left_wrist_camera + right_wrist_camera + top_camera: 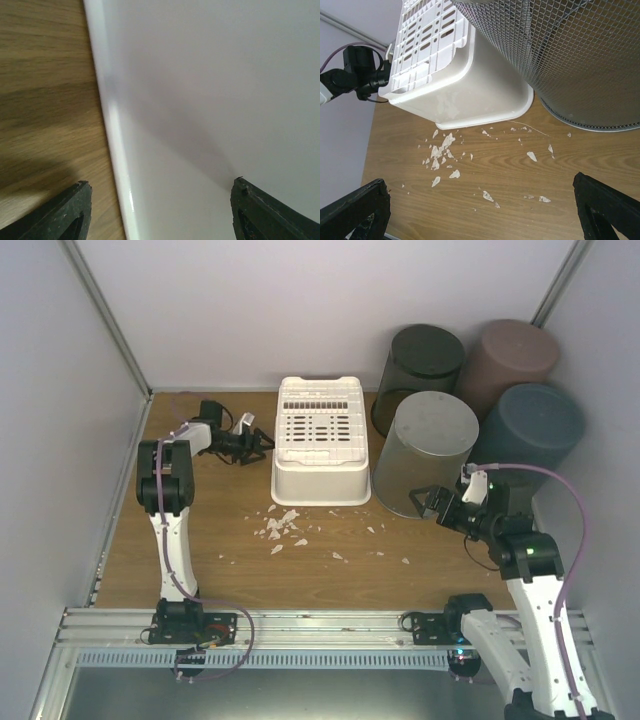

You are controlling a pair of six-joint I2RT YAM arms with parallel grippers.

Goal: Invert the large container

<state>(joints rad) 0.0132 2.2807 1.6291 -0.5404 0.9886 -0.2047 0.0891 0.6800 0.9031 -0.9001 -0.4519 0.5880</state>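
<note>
Left gripper [262, 445] jaws open, just beside left wall of large container [322, 440]: smooth white plastic tub, rectangular, slotted base up, mid-bench toward back edge. White flakes [283, 527] scattered on wood-grain bench [220, 560] at its near side. Cylindrical grey mesh bin [425, 455] just right. Right gripper [428, 502] jaws wide open beside bin, pale walls around

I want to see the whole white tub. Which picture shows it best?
The top view: the white tub sits whole there, slotted bottom facing up. The right wrist view shows only one end and part of the slotted bottom. The left wrist view is so close it shows just plain white wall.
</note>
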